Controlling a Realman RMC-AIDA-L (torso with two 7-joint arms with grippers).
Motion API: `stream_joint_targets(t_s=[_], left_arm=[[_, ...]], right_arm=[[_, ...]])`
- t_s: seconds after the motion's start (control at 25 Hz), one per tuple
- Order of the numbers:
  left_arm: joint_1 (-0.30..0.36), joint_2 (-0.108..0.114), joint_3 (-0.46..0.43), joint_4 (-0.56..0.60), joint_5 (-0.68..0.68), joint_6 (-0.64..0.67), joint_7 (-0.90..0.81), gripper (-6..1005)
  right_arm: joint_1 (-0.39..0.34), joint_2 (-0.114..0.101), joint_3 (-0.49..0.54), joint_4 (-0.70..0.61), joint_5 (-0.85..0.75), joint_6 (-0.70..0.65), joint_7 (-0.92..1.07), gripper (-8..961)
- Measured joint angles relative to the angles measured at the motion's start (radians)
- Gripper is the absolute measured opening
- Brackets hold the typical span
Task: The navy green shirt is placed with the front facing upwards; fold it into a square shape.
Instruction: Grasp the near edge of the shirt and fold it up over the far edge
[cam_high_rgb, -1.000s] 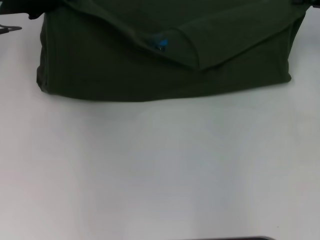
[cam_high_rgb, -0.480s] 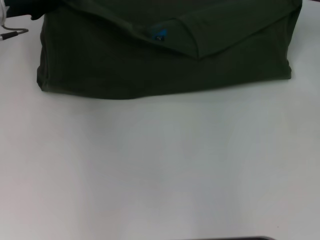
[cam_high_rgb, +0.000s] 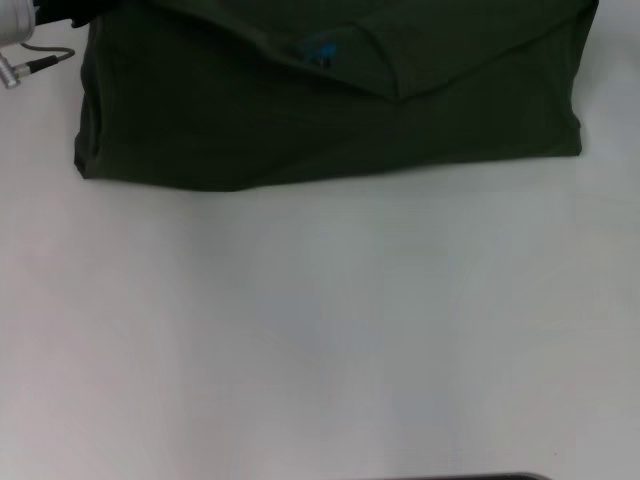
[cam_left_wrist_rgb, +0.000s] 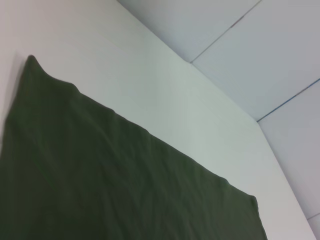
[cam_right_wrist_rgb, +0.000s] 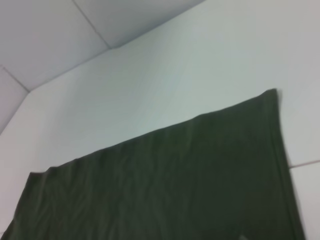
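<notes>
Shirt position: the navy green shirt (cam_high_rgb: 330, 110) is seen at the far edge of the desk (cam_high_rgb: 320, 330), already folded into a wide band, its near hem toward the robot and its far part cut off by the head view.
Long axis: the band runs left to right; a diagonal flap with a small blue tag (cam_high_rgb: 320, 47) is laid across its top.
Left arm: only a silver piece with a cable (cam_high_rgb: 25, 50) is glimpsed at the far left corner, just beside the shirt's left end; the fingers are not shown, so their state cannot be told.
Right arm: not seen in the head view; its wrist camera looks over the cloth (cam_right_wrist_rgb: 165, 190), fingers unseen, state cannot be told.
Nearer arm: judged even, one arm at each end.
Key relation: the shirt lies below both wrist cameras (cam_left_wrist_rgb: 115, 185), ends outward.
Count: one shirt, one tag, one desk.
</notes>
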Motion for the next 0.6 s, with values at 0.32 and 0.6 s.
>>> stream_joint_targets(t_s=[0.32, 0.6], left_arm=[[-0.025, -0.002, 0.001, 0.000, -0.002, -0.057, 0.033, 12], [-0.024, -0.025, 0.002, -0.002, -0.002, -0.107, 0.063, 20]], right_arm=[[0.014, -0.003, -0.028, -0.004, 0.064, 0.062, -0.028, 114], [0.032, 0.031, -0.103, 0.031, 0.066, 0.182, -0.070, 128]])
